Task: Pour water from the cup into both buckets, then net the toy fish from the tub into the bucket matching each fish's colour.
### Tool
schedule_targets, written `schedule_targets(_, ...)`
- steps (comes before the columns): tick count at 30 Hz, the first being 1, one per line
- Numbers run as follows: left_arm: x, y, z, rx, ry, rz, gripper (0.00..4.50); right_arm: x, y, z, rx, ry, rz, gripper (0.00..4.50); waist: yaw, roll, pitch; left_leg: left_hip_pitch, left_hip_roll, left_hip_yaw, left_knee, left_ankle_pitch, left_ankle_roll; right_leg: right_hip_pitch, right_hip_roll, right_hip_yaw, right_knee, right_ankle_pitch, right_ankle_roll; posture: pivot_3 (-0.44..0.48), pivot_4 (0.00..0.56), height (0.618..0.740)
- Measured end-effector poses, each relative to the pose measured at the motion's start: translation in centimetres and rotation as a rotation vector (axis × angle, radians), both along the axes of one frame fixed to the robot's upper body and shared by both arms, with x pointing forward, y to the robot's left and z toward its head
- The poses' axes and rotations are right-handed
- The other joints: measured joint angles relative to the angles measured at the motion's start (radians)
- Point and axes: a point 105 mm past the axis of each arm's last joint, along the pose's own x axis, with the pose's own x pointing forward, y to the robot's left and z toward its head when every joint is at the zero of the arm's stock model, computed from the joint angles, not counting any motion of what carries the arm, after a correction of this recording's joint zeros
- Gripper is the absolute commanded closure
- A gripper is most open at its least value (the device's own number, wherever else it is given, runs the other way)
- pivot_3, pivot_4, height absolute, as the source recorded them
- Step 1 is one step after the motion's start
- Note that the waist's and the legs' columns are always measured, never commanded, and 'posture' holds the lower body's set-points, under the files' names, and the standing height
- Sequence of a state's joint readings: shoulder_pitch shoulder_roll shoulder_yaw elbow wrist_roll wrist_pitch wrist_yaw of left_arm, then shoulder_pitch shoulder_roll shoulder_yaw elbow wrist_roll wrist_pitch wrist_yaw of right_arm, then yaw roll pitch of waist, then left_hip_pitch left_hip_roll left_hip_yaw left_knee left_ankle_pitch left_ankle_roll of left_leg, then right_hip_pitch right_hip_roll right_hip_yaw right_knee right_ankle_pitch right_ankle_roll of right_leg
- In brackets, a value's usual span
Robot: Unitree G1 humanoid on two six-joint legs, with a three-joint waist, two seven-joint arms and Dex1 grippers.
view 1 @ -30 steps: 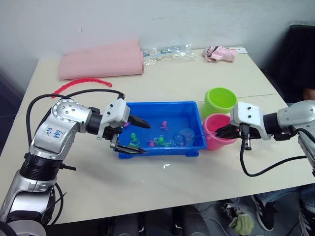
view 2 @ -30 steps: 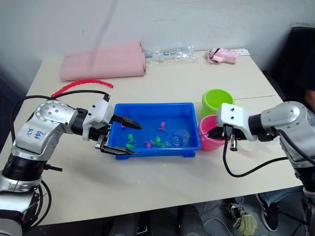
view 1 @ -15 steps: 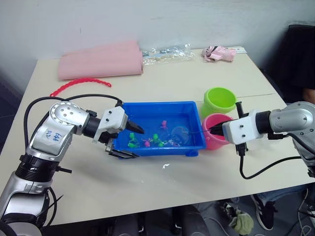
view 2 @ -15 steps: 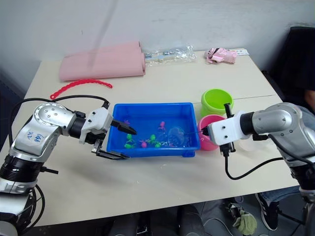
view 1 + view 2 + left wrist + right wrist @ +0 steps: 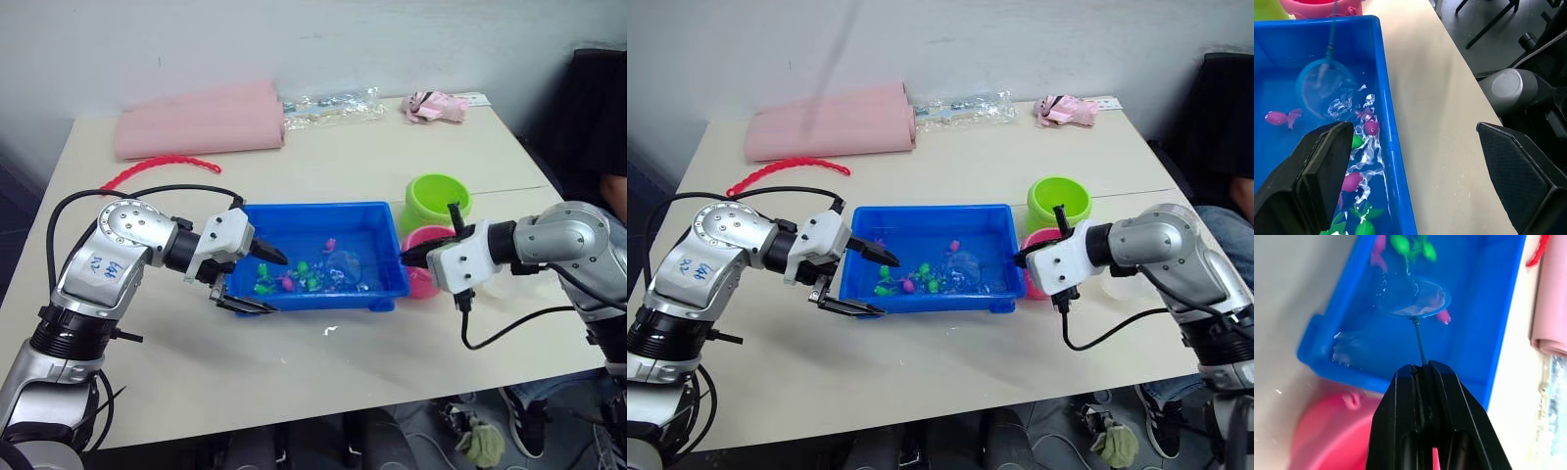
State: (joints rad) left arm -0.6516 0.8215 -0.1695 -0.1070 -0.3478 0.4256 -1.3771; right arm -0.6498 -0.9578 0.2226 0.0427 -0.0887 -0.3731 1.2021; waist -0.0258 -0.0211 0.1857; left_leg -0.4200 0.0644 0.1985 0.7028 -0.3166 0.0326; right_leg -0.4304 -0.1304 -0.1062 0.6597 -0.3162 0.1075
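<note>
Right gripper (image 5: 1422, 377) jaws pinching thin dark handle of blue-ringed round mesh net (image 5: 1414, 297), dipped in shallow blue plastic tub (image 5: 387, 238); left gripper (image 5: 253, 279) jaws spread across tub's near-left rim.

Glossy plastic tub (image 5: 387, 220), matt table (image 5: 323, 162)

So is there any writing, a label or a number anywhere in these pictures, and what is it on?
Blue handwritten marks on the silver shell of the robot's left arm: too blurred to read for sure.
Clear plastic packet at the table's far edge: any print on it is too small to read.
No writing shows on the tub, the buckets or the net.
</note>
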Motion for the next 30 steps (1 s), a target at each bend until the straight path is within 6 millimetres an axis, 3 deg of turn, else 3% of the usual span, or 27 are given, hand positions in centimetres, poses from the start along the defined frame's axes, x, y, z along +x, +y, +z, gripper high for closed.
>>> schedule_targets(6,-0.1,0.1,0.1,0.002,0.001,0.004,0.1,0.7,-0.3,-0.4,-0.055,-0.048,0.015,4.5,-0.001,0.0,0.0,0.0,0.0,0.0,0.0,0.0,0.0,0.0,0.0,0.0,0.0,0.0,0.0,0.0,0.15,0.738)
schedule_targets(11,-0.1,0.5,0.2,0.011,0.002,0.012,0.1,-0.6,1.4,-2.6,0.022,0.066,0.055,4.5,-0.001,0.0,0.0,0.0,0.0,-0.001,0.0,0.0,0.0,0.0,0.0,0.0,0.0,0.0,0.0,0.0,0.15,0.738)
schedule_targets(18,-0.1,0.8,0.3,0.022,0.004,0.019,0.1,-1.0,2.1,-2.9,0.081,0.12,0.039,4.5,0.0,0.0,0.0,0.0,0.0,-0.002,0.0,0.0,0.0,0.0,0.0,0.0,0.001,0.0,0.0,0.0,0.15,0.738)
schedule_targets(25,0.5,2.3,0.1,0.038,0.028,0.075,0.1,-1.4,3.8,-3.1,0.276,0.3,-0.047,4.5,0.001,0.0,0.0,0.0,0.0,-0.002,0.0,0.0,0.0,0.0,0.0,0.0,0.0,0.0,0.0,0.0,0.15,0.738)
schedule_targets(30,0.5,3.8,0.4,0.066,0.049,0.104,0.1,-0.9,3.5,-3.1,0.402,0.436,-0.16,4.5,0.001,0.0,0.0,0.0,-0.001,-0.002,0.0,0.0,0.0,0.0,0.0,0.0,0.0,0.0,0.0,0.0,0.15,0.738)
